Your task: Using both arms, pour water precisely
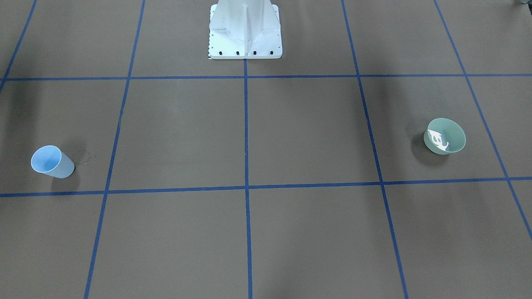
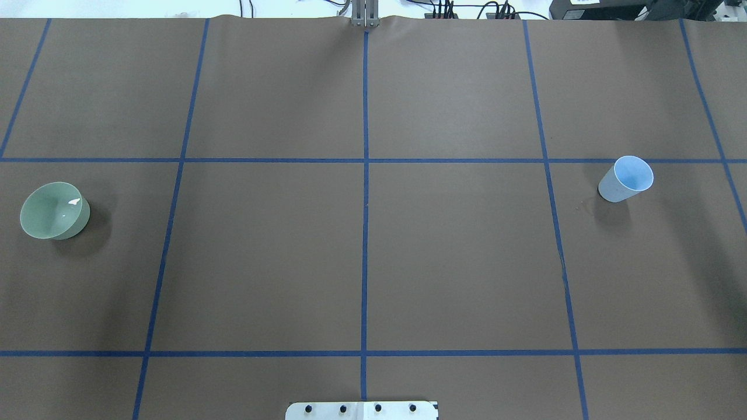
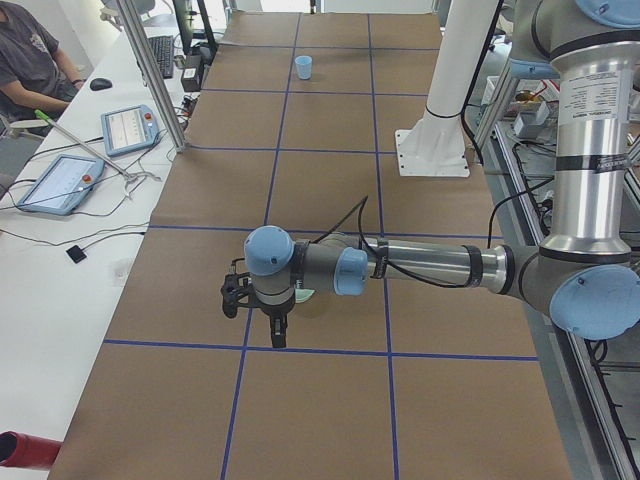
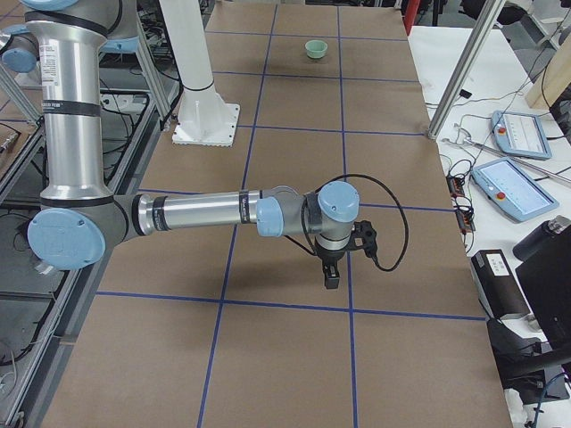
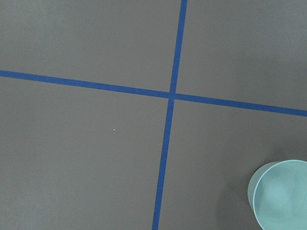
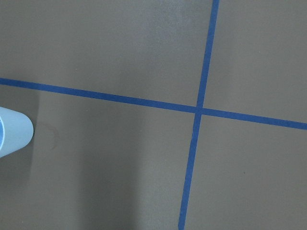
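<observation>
**tabletop lot: one bowl with water, one cup, two arms reaching low**

surface: brown paper-covered tabletop point(image 2: 262, 251), ruled into large squares by blue tape lines point(image 2: 365, 233). a white bolted pedestal point(image 1: 245, 31) stands at the robot's edge, on the centre line.

item 1: green bowl point(image 1: 454, 132), upright, on the robot's left side, inside one tape square and touching no line. the water point(image 1: 437, 140) lies in it, a small amount, showing only as a white patch of glare low on the inner wall.

item 2: light-blue cup point(image 1: 52, 162), upright with its mouth upward, on the robot's right side. it is well apart from the green bowl, with the two middle squares between them. what it contains cannot be told. faint marks point(image 1: 89, 157) sit on the paper just beside its foot.

item 3: left arm point(image 3: 430, 265), stretched out low and level over the tabletop, wrist turned down. the left tool point(image 3: 276, 325) hangs above the paper, pointing down, near the green bowl; a sliver of the bowl shows behind the wrist. the left wrist view has the bowl's rim in its lower right corner. whether the fingers stand apart or together cannot be told from the side.

item 4: right arm point(image 4: 205, 214), likewise low and level. the right tool point(image 4: 330, 272) points down above the paper. the right wrist view has the light-blue cup at its left edge, beside a tape line. the finger state cannot be told.

surroundings: white side bench point(image 3: 60, 265) carrying touch-screen pendants point(image 3: 128, 125); a seated person point(image 3: 30, 55) is at its far end.
</observation>
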Robot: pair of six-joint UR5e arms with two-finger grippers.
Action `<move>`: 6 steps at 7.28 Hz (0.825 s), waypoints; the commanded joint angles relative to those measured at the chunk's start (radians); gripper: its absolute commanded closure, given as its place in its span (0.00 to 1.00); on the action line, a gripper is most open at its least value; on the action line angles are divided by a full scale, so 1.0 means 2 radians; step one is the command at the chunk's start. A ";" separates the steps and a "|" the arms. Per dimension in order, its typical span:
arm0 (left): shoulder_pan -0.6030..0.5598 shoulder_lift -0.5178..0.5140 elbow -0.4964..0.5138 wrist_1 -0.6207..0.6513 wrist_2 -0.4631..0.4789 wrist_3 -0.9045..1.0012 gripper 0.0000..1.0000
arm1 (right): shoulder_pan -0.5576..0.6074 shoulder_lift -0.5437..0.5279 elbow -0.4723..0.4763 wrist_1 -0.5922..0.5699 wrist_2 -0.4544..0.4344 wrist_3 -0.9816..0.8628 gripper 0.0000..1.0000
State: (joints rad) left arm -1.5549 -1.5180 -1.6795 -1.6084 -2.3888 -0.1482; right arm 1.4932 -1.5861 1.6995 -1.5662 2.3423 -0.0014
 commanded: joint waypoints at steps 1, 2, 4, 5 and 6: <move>0.000 0.003 0.000 0.000 0.002 0.023 0.00 | 0.000 -0.002 0.003 0.000 0.001 0.000 0.00; 0.000 0.007 -0.003 0.001 0.004 0.021 0.00 | 0.003 -0.008 0.011 -0.002 0.002 0.000 0.00; 0.000 0.005 0.005 0.013 0.006 0.017 0.00 | 0.003 -0.012 0.011 -0.007 0.000 0.001 0.00; 0.001 0.002 0.001 0.015 0.007 0.021 0.00 | 0.003 -0.011 0.008 -0.008 0.000 0.000 0.00; 0.002 0.000 0.001 0.013 0.022 0.023 0.00 | 0.003 -0.008 0.007 -0.018 0.000 0.000 0.00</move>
State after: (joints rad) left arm -1.5525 -1.5133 -1.6756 -1.5823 -2.3688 -0.1079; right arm 1.4986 -1.6060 1.7168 -1.5850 2.3427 -0.0012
